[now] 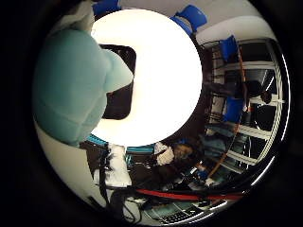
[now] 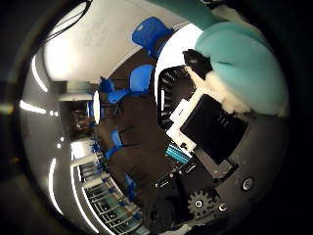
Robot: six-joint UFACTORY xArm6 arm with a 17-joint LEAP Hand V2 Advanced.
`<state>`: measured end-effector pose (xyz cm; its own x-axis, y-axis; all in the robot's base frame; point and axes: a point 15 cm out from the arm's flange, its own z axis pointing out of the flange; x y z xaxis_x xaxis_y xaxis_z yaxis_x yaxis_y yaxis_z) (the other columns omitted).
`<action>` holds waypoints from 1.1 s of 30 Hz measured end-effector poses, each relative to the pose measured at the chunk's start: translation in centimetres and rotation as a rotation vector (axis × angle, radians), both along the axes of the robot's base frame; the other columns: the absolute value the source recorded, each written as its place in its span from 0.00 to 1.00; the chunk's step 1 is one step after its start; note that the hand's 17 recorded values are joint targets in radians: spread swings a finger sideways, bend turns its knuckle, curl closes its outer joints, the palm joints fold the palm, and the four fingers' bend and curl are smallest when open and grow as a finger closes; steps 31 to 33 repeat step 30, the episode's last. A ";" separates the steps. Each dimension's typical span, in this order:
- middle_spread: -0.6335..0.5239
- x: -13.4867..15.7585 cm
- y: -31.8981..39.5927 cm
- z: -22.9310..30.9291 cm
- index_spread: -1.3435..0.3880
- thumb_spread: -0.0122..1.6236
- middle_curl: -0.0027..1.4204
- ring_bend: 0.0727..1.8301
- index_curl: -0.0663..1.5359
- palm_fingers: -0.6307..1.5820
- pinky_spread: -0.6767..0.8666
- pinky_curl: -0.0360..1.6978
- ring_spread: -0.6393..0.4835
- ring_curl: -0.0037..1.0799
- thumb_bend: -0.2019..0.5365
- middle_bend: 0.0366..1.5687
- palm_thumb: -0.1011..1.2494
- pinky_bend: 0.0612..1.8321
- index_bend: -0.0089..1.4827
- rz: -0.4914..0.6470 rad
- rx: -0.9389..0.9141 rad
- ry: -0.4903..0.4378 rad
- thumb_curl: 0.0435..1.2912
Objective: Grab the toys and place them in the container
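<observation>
We find the pale teal plush toy with white trim (image 1: 71,85) close against the palm, filling a large part of the little-finger-side view and appearing again at the edge of the thumb-side view. The hand (image 2: 205,132), of white and black parts, shows its fingers (image 2: 193,61) bent toward the toy, one dark tip lying against the white trim; we judge the fingers clamped on the toy, though the full wrap is partly hidden. The toy is lifted clear of the round white worktop (image 1: 165,71), which lies well apart from the palm. On that worktop sits the dark rectangular container with rounded corners (image 1: 118,90); its near side is covered by the toy, and the visible part of its interior shows nothing we can identify. The relation governing the coming move: the container lies directly behind the held toy along the palm's line of sight, so we judge the hand is roughly over it.
</observation>
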<state>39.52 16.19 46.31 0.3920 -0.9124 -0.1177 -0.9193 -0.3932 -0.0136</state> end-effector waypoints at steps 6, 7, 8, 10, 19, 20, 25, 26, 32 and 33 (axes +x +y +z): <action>0.42 1.1 3.5 -1.3 0.64 0.66 0.55 0.69 0.57 0.79 0.28 0.66 0.35 0.76 0.25 0.82 0.78 0.59 0.69 0.029 0.011 -0.019 0.50; 0.42 1.4 4.0 -1.2 0.64 0.69 0.53 0.69 0.56 0.80 0.27 0.63 0.35 0.74 0.24 0.80 0.76 0.57 0.66 0.032 0.017 -0.033 0.46; 0.41 1.7 4.4 -1.1 0.64 0.70 0.52 0.68 0.55 0.80 0.25 0.60 0.35 0.71 0.23 0.79 0.74 0.56 0.62 0.033 0.025 -0.048 0.44; 0.40 1.7 4.8 -1.1 0.62 0.73 0.48 0.67 0.51 0.70 0.15 0.54 0.34 0.64 0.22 0.71 0.64 0.52 0.39 0.031 0.029 -0.049 0.38; 0.60 -2.4 3.4 -4.6 0.51 0.76 0.27 0.30 0.32 0.26 0.66 0.45 0.78 0.33 0.24 0.23 0.46 0.47 0.14 0.065 -0.057 0.193 0.23; 0.61 -2.6 3.2 -4.9 0.51 0.76 0.26 0.28 0.30 0.27 0.70 0.43 0.80 0.31 0.25 0.21 0.45 0.45 0.13 0.068 -0.061 0.208 0.22; 0.64 -2.3 2.2 -4.4 0.51 0.75 0.24 0.24 0.26 0.29 0.80 0.36 0.83 0.26 0.25 0.17 0.45 0.40 0.12 0.050 -0.055 0.199 0.20; 0.64 -2.3 1.8 -4.1 0.51 0.75 0.24 0.23 0.26 0.30 0.80 0.35 0.84 0.26 0.25 0.17 0.45 0.39 0.12 0.045 -0.056 0.193 0.20; 0.64 -2.5 -0.3 -2.0 0.52 0.75 0.23 0.21 0.25 0.31 0.82 0.31 0.84 0.24 0.25 0.14 0.45 0.37 0.12 0.003 -0.037 0.146 0.19; 0.64 -2.5 -0.3 -2.0 0.52 0.75 0.23 0.21 0.25 0.31 0.82 0.31 0.84 0.24 0.25 0.14 0.45 0.37 0.12 0.003 -0.037 0.146 0.19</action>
